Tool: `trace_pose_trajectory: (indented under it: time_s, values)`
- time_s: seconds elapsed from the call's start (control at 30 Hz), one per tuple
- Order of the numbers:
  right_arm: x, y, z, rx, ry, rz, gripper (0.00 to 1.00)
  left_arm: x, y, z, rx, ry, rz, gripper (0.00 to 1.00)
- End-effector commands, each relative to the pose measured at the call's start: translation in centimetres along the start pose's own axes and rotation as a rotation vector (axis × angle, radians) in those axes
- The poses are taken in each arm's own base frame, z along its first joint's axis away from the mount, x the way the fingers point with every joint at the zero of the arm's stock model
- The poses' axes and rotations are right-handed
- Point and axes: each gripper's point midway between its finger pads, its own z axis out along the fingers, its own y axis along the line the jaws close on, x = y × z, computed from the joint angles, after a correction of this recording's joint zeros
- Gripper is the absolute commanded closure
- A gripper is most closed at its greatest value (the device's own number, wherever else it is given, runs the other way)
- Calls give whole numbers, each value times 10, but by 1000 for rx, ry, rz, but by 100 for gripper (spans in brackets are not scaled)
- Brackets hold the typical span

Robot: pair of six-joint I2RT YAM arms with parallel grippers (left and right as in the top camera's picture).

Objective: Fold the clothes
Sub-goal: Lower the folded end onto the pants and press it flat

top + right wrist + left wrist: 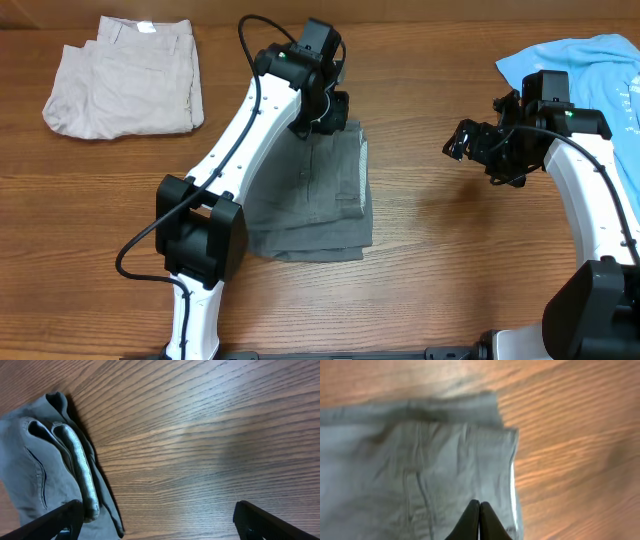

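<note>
Folded medium-grey cotton shorts (320,200) lie mid brown wooden table (440,260). Left gripper (479,511) is over their upper edge, fingers pressed together, no cloth between. Right gripper (462,142) hovers beside them, fingers spread wide, empty. Beige khaki shorts (125,90) lie well apart; light-blue T-shirt (590,60) is by the right arm.

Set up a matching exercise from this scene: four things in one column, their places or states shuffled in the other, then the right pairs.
Things
1. grey shorts
2. beige shorts
3. light-blue T-shirt
4. right gripper

Places or states
A. top right of the overhead view
B. open, over the bare table
C. top left of the overhead view
D. centre, folded, beneath the shut left gripper

Pairs: 1-D, 2-C, 3-A, 4-B
</note>
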Motion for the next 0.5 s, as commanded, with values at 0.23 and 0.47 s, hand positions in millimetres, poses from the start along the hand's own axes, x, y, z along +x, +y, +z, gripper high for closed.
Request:
trace_pose_trajectory:
  time_s: [0.23, 0.47]
  values:
    - [-2, 0, -2, 1, -9, -1, 0, -12, -8, 31, 38, -21, -44, 96]
    - [-2, 0, -2, 1, -9, -1, 0, -3, -11, 85, 92, 57, -48, 96]
